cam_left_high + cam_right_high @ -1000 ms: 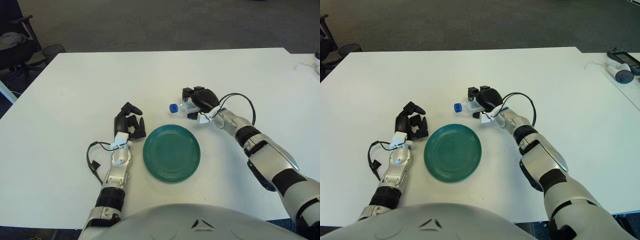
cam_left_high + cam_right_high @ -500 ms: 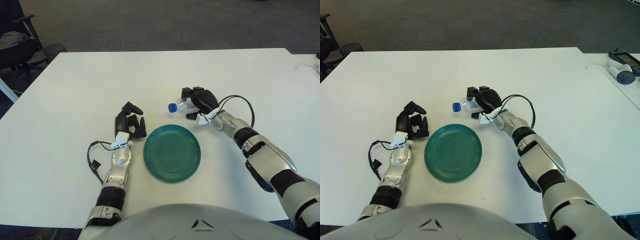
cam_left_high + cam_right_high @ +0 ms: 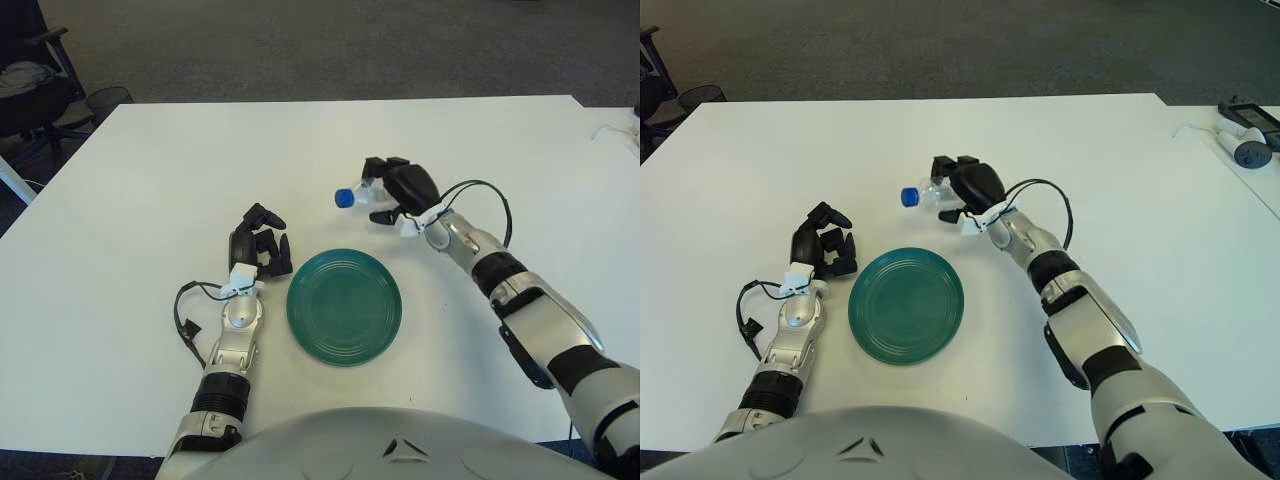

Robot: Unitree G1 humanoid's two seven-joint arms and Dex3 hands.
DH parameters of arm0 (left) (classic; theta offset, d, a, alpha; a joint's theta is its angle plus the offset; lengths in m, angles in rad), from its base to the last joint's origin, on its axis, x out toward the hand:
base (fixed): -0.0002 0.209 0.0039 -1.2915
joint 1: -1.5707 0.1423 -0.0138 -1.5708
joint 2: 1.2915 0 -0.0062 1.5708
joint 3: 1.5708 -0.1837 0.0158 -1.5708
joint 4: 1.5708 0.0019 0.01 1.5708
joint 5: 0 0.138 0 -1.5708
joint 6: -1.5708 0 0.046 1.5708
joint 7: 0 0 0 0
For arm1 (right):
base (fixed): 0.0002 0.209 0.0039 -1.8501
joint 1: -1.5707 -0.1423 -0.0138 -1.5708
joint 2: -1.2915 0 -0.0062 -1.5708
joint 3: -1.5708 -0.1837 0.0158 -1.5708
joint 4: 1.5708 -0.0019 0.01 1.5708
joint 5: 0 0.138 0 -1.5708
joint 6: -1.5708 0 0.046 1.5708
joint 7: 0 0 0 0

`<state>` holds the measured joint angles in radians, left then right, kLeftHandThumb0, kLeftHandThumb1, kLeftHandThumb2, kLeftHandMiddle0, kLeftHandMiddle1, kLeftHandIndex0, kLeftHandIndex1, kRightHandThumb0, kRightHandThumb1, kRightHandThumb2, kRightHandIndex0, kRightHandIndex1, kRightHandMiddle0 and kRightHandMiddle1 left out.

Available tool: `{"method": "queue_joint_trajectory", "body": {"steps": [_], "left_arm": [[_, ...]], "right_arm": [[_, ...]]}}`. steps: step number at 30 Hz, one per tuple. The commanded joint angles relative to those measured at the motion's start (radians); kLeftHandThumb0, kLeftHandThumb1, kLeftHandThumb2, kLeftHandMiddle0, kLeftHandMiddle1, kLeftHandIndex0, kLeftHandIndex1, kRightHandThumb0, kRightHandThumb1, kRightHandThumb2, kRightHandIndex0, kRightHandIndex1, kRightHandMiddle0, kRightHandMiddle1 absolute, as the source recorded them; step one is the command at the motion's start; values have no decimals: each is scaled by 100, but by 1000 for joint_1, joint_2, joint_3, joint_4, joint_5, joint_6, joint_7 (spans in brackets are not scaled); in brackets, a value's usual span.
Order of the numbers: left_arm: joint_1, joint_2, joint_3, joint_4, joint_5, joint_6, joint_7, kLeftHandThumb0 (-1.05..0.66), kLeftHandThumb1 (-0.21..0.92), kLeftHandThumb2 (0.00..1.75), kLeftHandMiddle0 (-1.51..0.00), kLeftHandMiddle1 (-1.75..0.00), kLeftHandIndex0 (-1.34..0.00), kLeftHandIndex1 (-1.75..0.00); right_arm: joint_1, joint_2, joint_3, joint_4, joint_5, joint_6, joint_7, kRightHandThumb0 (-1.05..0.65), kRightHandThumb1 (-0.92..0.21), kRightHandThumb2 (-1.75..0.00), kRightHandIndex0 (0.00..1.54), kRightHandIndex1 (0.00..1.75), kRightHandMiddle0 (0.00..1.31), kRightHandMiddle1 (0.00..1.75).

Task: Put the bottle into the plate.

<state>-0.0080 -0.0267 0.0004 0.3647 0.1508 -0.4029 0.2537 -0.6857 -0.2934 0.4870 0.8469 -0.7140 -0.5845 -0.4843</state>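
Note:
A small clear bottle (image 3: 358,194) with a blue cap (image 3: 343,198) is held sideways in my right hand (image 3: 398,190), lifted off the white table, cap pointing left. It hangs behind and slightly right of the round dark-green plate (image 3: 344,306), which lies flat near the table's front. My left hand (image 3: 259,245) shows just left of the plate with its fingers curled and nothing in them.
The white table (image 3: 150,180) spreads wide around the plate. A white device with a cable (image 3: 1240,145) lies at the far right edge. A black chair (image 3: 30,90) and a wire bin stand on the floor at the far left.
My right hand has lifted the bottle off the table and carried it slightly back and left. The left hand and the plate have not moved.

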Motion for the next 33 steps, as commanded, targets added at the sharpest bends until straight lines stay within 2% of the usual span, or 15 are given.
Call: {"method": "queue_joint_trajectory", "body": {"steps": [1, 8, 11, 15, 20, 27, 33], "left_arm": [[32, 11, -1, 35, 4, 59, -18, -53, 16, 150, -125, -175, -73, -175], [37, 8, 0, 18, 4, 78, -16, -53, 17, 150, -124, -175, -73, -175], [39, 7, 1, 17, 0, 75, -18, -53, 17, 149, -123, -175, -73, -175], [40, 8, 0, 20, 6, 62, -11, -52, 18, 148, -124, -175, -72, -175], [41, 13, 0, 18, -2, 59, -24, -52, 19, 147, -124, -175, -71, -175], [39, 13, 4, 25, -18, 46, -36, -52, 18, 148, -122, -175, -72, -175], [32, 17, -1, 30, 10, 61, -12, -51, 22, 144, -121, -175, -69, -175]], "right_arm": [[28, -20, -42, -120, 37, 7, 35, -47, -29, -134, 118, 175, 62, 175], [95, -27, -124, -460, 101, 78, 175, -46, -34, -128, 116, 175, 58, 175], [127, -24, -139, -537, 107, 104, 209, -45, -35, -127, 116, 175, 58, 175], [205, -24, -162, -711, 127, 145, 279, -45, -36, -126, 116, 175, 57, 175], [296, -19, -148, -921, 174, 157, 391, -45, -37, -125, 116, 175, 56, 175], [339, -37, -119, -997, 249, 125, 542, -44, -39, -122, 113, 175, 55, 175], [394, -55, -63, -952, 172, 2, 549, -44, -40, -121, 107, 175, 54, 175]]}}
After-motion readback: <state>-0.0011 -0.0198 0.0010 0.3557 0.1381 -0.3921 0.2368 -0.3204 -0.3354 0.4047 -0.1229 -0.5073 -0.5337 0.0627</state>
